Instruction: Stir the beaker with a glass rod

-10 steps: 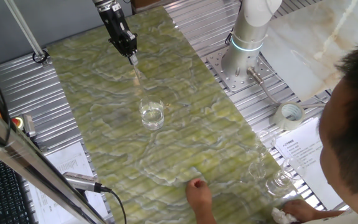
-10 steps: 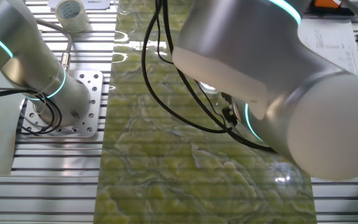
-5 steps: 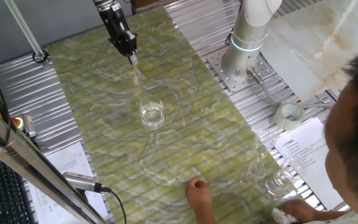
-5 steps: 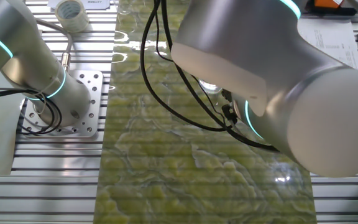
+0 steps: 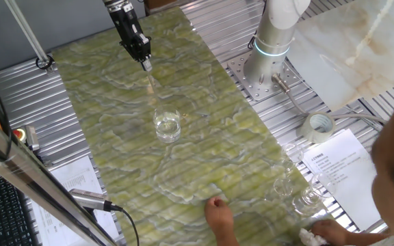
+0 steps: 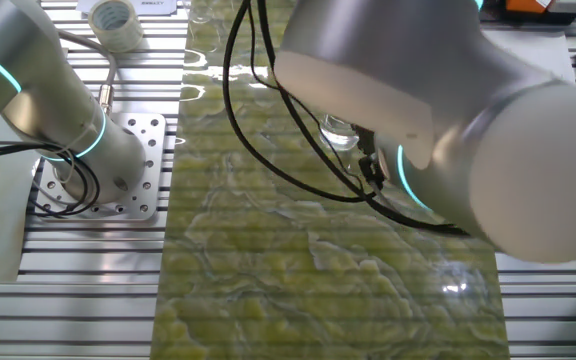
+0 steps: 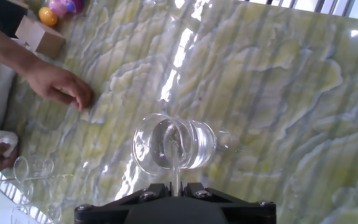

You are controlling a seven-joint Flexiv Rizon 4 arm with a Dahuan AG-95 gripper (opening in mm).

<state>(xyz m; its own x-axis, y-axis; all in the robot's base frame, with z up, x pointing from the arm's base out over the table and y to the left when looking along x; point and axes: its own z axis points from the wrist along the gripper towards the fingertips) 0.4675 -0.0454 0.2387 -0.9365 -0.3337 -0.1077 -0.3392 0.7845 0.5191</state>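
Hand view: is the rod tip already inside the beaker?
Cannot tell: the glass rod overlaps the beaker rim here, but the gripper sits well away from it.

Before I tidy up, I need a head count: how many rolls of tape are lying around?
1: a roll of tape lies on the metal table near the second arm's base. Others may be hidden behind the arm.

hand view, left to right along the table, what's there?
white tissue → clear glass vessels → person's hand → beaker, with the glass rod in front of it, held in the gripper.
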